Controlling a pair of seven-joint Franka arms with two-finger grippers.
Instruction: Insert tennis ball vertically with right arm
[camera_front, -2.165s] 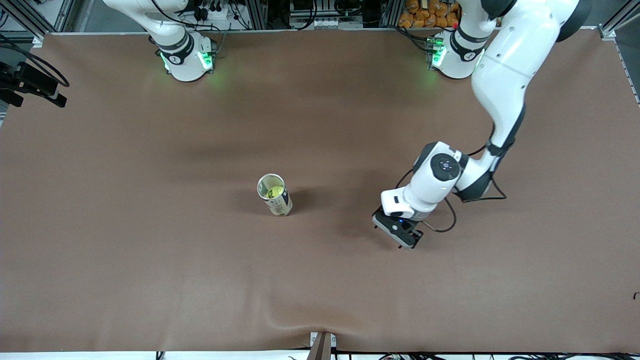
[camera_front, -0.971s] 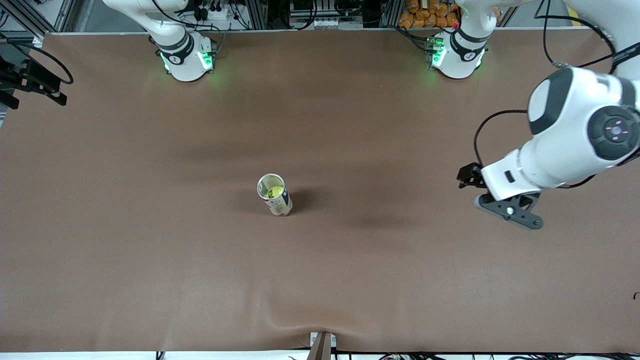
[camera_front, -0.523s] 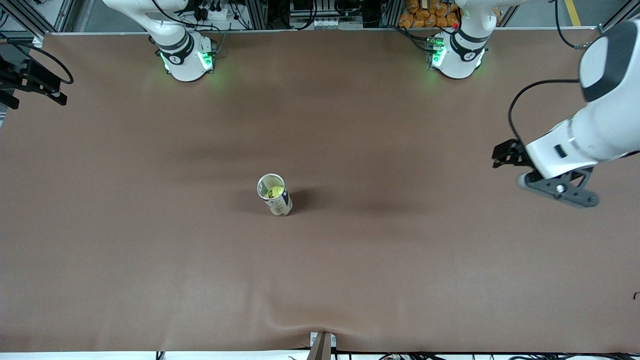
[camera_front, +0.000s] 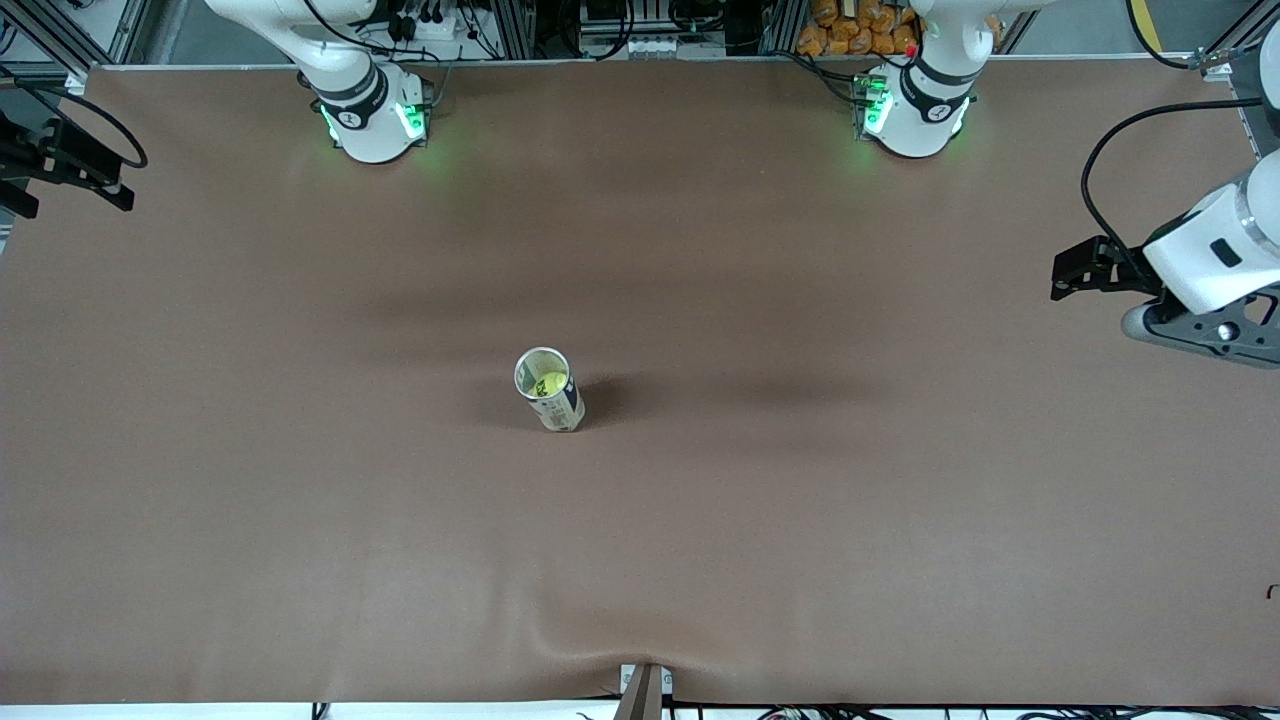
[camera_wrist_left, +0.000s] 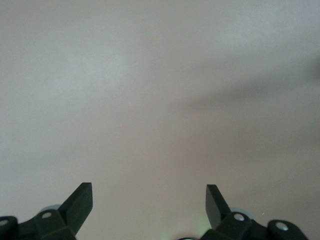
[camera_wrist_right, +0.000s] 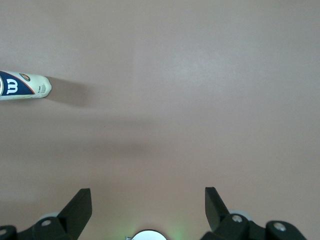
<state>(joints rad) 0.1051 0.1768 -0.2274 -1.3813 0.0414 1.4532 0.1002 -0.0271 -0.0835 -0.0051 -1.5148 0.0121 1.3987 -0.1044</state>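
A tall white and blue tennis can (camera_front: 556, 398) stands upright in the middle of the table, its mouth open. The yellow tennis ball (camera_front: 552, 383) sits inside it, seen through the mouth. My left gripper (camera_front: 1200, 335) hangs over the mat at the left arm's end, well away from the can. In the left wrist view that gripper (camera_wrist_left: 149, 192) is open, with only bare mat between its fingers. My right gripper (camera_wrist_right: 148, 192) is open and empty too, high over the mat. The can (camera_wrist_right: 25, 86) shows at the edge of the right wrist view. The front view shows the right arm's base and gripper.
A brown mat (camera_front: 300, 520) covers the whole table, with a small ripple at its edge nearest the front camera. The right arm's base (camera_front: 372, 115) and the left arm's base (camera_front: 912, 110) stand along the farthest edge. My black right gripper hangs at the right arm's end.
The left arm has swung away from mid-table toward its own end of the table and risen. The can with the ball has not moved.
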